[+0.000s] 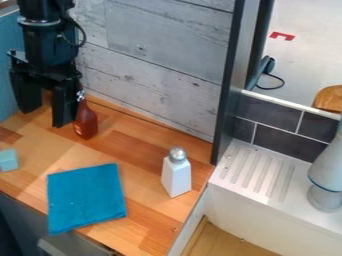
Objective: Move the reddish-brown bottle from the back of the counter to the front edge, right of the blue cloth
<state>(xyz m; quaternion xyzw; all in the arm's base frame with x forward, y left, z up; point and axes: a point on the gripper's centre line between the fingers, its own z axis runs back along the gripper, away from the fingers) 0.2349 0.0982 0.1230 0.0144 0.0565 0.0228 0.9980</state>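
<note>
We've got the pale wooden worktop [143, 145] running from the left edge to the middle of the frame, and over its upper-left corner hangs the black robot arm [45, 37]. Its black two-finger gripper [45, 117] is spread wide, and we see nothing in its hold. Down at lower left lies the flat bright-blue cloth [85, 197], with the white shaker with a silver top [176, 177] upright to its right. And here's our close call: the red-brown bottle [85, 122], standing at upper left, right beside the finger nearer mid-frame. Touching? We can't tell. It looks tall and narrow, so a sideways nudge could tip it; we'd want small, slow moves, that finger kept off the neck, and both fingers level around the body before any squeeze. Smallest, the pale-blue block [8, 160] sits at the left edge.
</note>
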